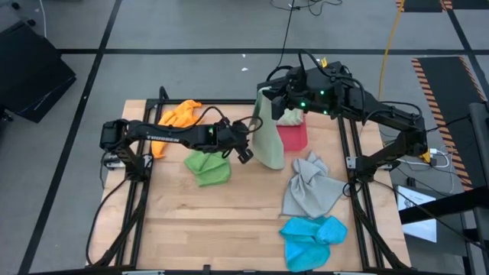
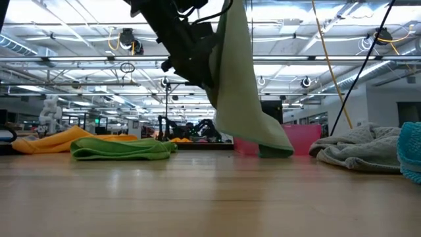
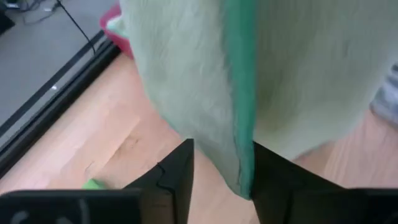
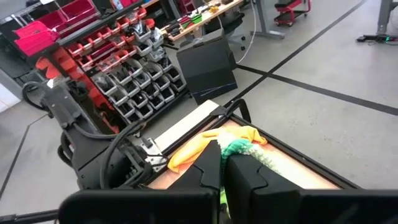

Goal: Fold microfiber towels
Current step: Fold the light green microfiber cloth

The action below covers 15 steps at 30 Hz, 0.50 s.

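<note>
Sage towel (image 1: 267, 137), orange towel (image 1: 179, 114), blue towel (image 1: 312, 238), pink-red tray (image 1: 294, 135).

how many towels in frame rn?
5. Orange towel far left; bright green towel beside it; sage towel hanging mid-table from the right gripper; grey towel right; blue towel near edge. More may sit hidden in the pink tray.

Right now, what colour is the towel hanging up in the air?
Pale sage green towel, with a darker green edge; clearest in the low view.
</note>
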Motion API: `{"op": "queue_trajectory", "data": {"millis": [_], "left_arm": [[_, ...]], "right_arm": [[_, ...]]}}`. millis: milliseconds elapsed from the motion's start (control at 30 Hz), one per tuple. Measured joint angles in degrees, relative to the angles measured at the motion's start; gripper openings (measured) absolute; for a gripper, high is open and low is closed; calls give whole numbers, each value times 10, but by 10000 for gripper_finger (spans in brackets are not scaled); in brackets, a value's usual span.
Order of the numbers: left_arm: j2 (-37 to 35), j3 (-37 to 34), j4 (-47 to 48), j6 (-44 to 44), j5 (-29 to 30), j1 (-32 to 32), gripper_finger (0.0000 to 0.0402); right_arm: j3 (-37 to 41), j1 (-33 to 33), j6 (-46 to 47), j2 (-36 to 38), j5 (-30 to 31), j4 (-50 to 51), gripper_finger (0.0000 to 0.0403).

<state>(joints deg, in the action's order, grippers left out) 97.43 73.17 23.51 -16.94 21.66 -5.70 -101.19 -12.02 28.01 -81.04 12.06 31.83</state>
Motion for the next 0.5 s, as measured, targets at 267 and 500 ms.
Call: {"op": "queue_trajectory", "data": {"millis": [267,500], "left_arm": [[0,0,-6,-1,-16,-20,202],[0,0,2,-12,-19,-26,189]], "right_arm": [[0,-15,0,6,-18,2,0],[0,-15,0,6,-19,2,0]]}}
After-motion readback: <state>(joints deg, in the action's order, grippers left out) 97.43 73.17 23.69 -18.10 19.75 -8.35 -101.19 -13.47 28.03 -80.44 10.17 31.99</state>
